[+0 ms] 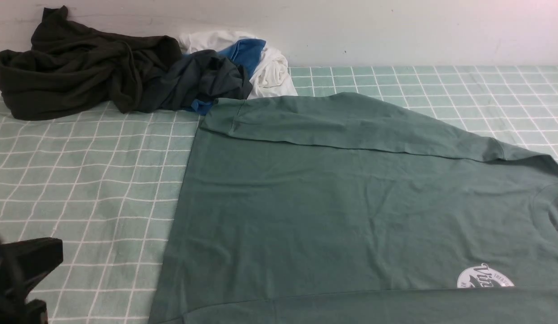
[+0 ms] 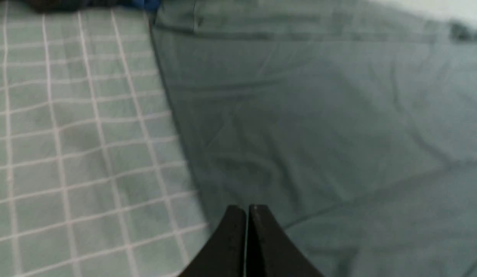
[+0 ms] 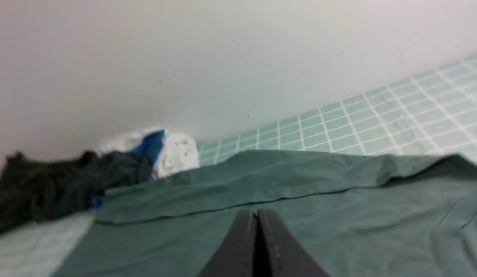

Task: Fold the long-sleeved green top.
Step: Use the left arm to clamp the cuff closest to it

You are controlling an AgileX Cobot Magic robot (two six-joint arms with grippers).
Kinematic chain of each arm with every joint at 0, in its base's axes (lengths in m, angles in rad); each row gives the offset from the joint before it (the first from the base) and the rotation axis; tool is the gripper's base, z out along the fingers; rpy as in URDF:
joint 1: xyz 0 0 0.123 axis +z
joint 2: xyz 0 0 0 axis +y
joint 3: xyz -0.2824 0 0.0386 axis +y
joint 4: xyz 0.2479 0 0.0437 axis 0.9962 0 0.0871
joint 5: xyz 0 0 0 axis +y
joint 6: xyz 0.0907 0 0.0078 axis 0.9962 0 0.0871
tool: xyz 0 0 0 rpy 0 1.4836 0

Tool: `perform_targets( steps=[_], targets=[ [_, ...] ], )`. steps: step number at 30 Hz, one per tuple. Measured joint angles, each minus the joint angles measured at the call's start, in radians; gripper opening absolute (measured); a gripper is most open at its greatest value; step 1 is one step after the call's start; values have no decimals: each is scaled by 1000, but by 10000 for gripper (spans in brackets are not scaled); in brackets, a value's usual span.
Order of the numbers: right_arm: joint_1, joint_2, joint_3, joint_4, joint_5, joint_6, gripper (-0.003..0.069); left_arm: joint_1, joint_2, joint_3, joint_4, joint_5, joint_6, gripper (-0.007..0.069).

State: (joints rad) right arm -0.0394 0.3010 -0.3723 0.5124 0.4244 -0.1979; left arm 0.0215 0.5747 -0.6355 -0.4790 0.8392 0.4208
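The green long-sleeved top [image 1: 351, 202] lies flat across the checked cloth, its far sleeve folded in over the body and its near sleeve folded along the front edge; the white round logo [image 1: 485, 276] shows at the front right. It also shows in the left wrist view [image 2: 319, 115] and the right wrist view [image 3: 300, 200]. My left gripper [image 2: 247, 207] is shut and empty, above the top's near left edge. My right gripper [image 3: 257, 211] is shut and empty, held up at the near side of the top. In the front view only part of the left arm [image 1: 18, 274] shows at the lower left; the right arm is out of view.
A dark olive-black garment [image 1: 72, 67], a dark grey garment [image 1: 202, 81] and a white and blue garment [image 1: 256, 58] lie heaped at the back left against the wall. The green checked cloth [image 1: 81, 180] covers the table.
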Motion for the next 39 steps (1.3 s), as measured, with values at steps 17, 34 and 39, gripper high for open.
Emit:
perform_targets(
  steps=[17, 34, 39],
  targets=[
    [305, 672, -441, -280, 796, -48, -14, -461, 770, -287, 343, 231, -68, 283],
    [336, 695, -438, -335, 660, -34, -14, -511, 1191, -332, 354, -1, -59, 414],
    [336, 695, -438, -349, 654, -26, -14, -511, 1191, -332, 338, 15, -31, 316]
  ],
)
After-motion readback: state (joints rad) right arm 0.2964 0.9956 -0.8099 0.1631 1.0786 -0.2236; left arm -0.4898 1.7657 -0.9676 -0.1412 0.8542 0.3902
